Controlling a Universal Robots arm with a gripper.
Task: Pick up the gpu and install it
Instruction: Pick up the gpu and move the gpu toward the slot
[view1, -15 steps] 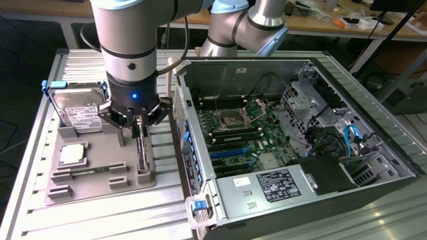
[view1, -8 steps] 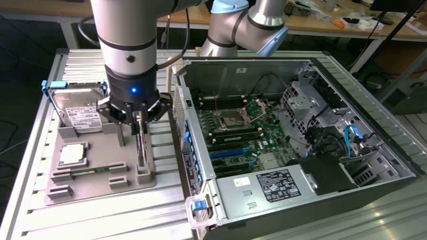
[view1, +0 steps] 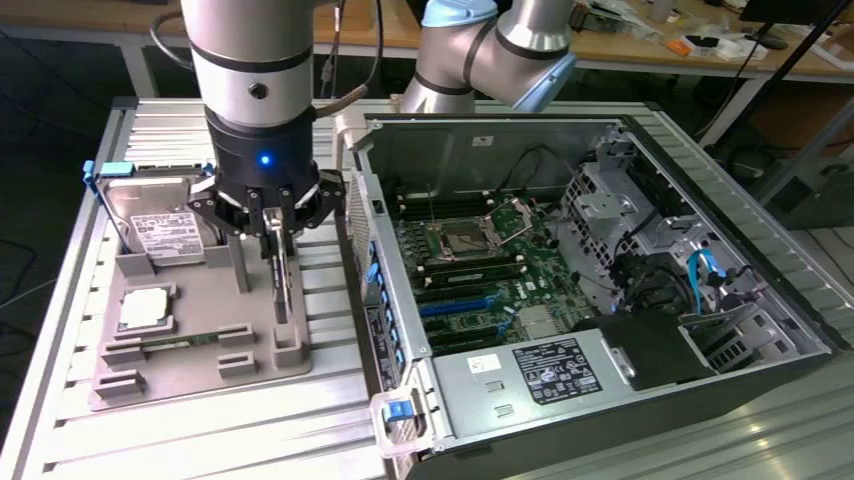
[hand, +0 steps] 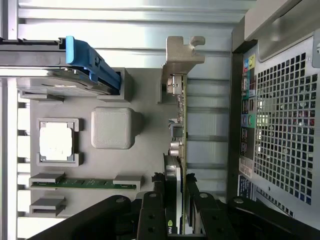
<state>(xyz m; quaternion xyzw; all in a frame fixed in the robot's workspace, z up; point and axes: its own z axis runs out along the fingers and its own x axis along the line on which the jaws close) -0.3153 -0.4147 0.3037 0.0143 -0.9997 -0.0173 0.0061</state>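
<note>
The gpu (view1: 280, 285) is a thin dark card that hangs on edge in my gripper above the grey holder tray (view1: 200, 372), beside the open computer case (view1: 638, 140). My gripper (view1: 276, 228) reaches down over its top edge. In the wrist view the two black fingers (hand: 152, 210) press on both faces of the gpu (hand: 180, 125), and its silvery bracket (hand: 181, 55) is at the far end. My gripper (hand: 179, 207) is shut on the card. Its lower edge no longer rests in the holder's slot.
The tray carries a silver hard drive (view1: 160, 228) with blue handles, a square CPU chip (view1: 144, 308) and a green memory stick (hand: 82, 183). Inside the case lie the motherboard (view1: 487, 265) and blue slots (view1: 461, 305). A second arm (view1: 497, 50) stands behind the case.
</note>
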